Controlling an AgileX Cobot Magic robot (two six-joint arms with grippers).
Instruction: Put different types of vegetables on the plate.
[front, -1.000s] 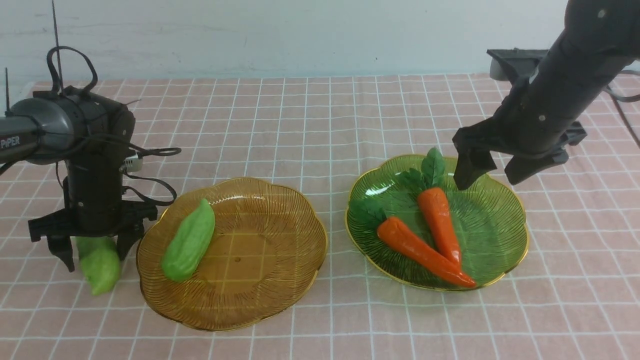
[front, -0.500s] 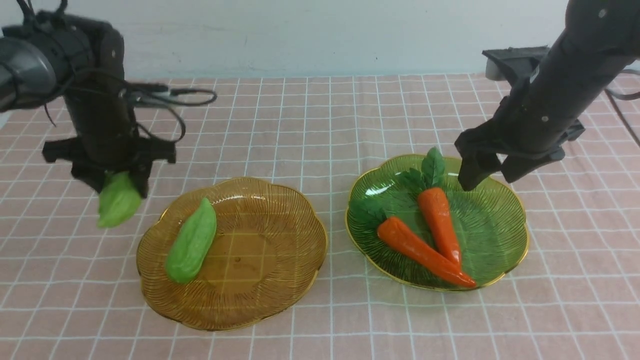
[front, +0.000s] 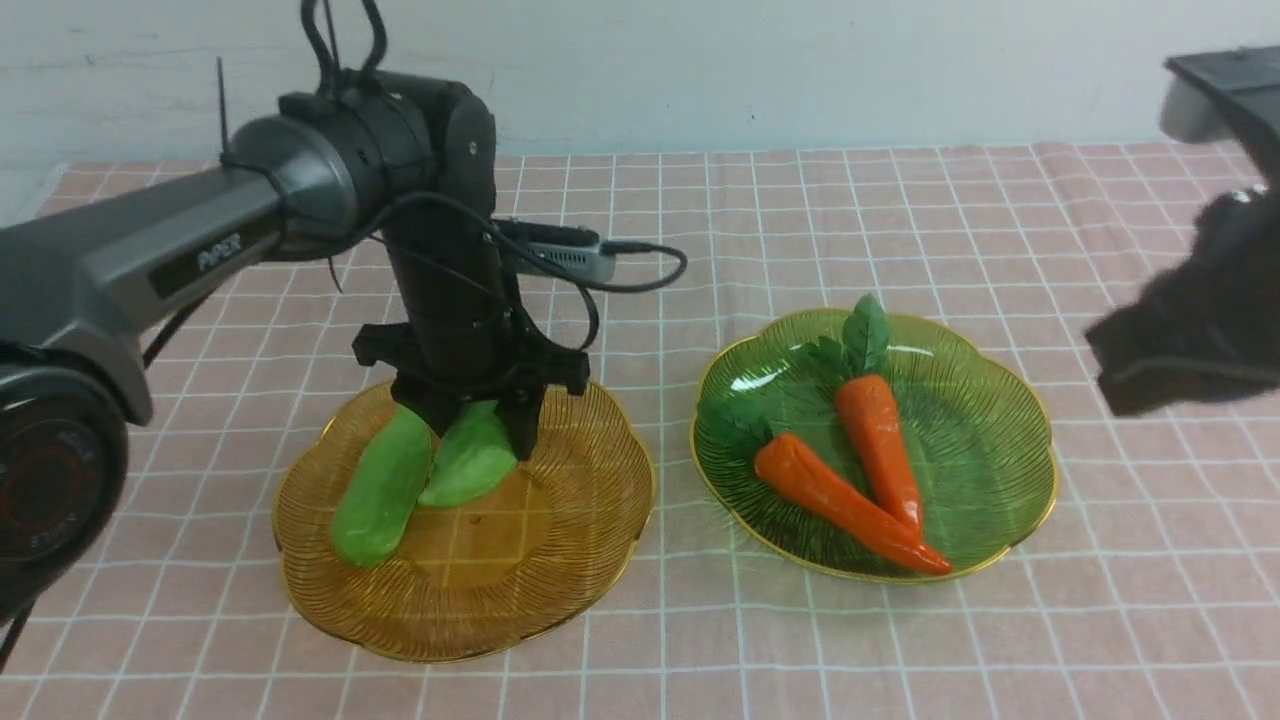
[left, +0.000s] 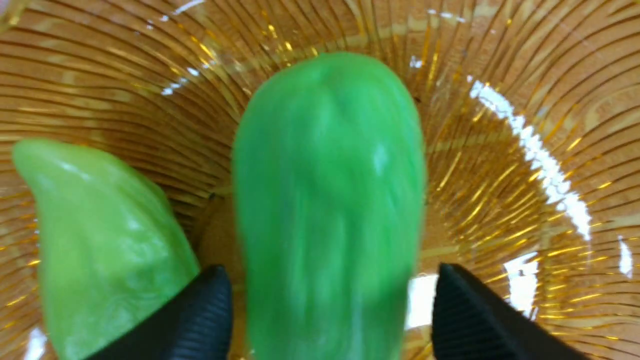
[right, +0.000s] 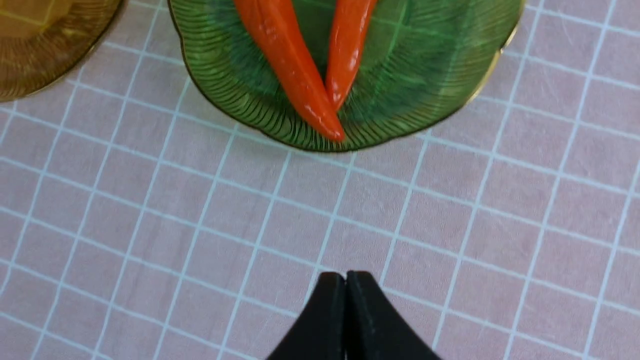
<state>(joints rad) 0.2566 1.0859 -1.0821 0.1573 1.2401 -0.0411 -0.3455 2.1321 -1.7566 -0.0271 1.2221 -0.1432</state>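
Hovering low over the amber plate (front: 600, 560), my left gripper (front: 470, 435) straddles a light-green gourd (front: 470, 465), jaws released, with a gap showing beside one finger in the wrist view. This gourd lies in the plate, beside a second gourd (front: 378, 490). From the front, my left arm's wrist blocks the plate's far rim and both gourds' upper ends. On the green plate (front: 1000, 440) a carrot (front: 878, 440) lies with a second carrot (front: 840, 505), tips together, leafy tops toward the wall. My right gripper (right: 346, 285), jaws clenched on nothing, hangs over the checked pink tablecloth (front: 700, 230), clear of the green plate
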